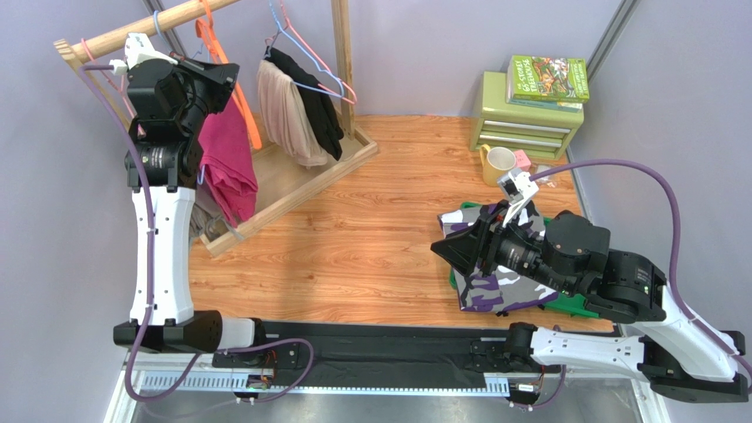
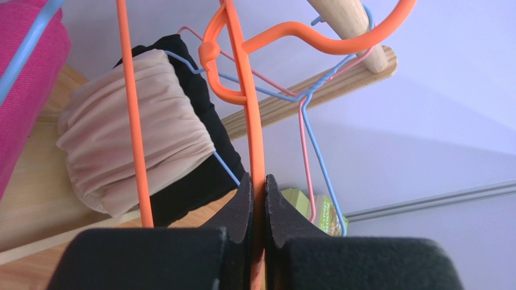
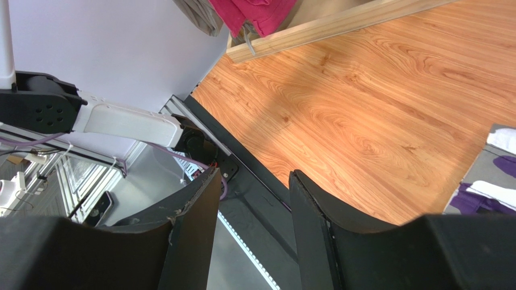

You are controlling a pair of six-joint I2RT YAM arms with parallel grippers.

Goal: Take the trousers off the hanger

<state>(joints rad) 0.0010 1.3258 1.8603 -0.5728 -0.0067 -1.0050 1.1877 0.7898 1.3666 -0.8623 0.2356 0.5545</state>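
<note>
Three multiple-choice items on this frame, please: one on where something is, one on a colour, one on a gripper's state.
1. Where are the camouflage trousers? A lying on the table; B hanging up; C on the floor.
2. What colour is the hanger the left gripper pinches? A blue; B orange; C pink.
3. The right gripper is: A shut on cloth; B shut, empty; C open, empty.
Answers: 1 A, they lie flat by the right gripper. 2 B, its fingers close on the orange hanger. 3 C, a clear gap shows between its fingers.
</note>
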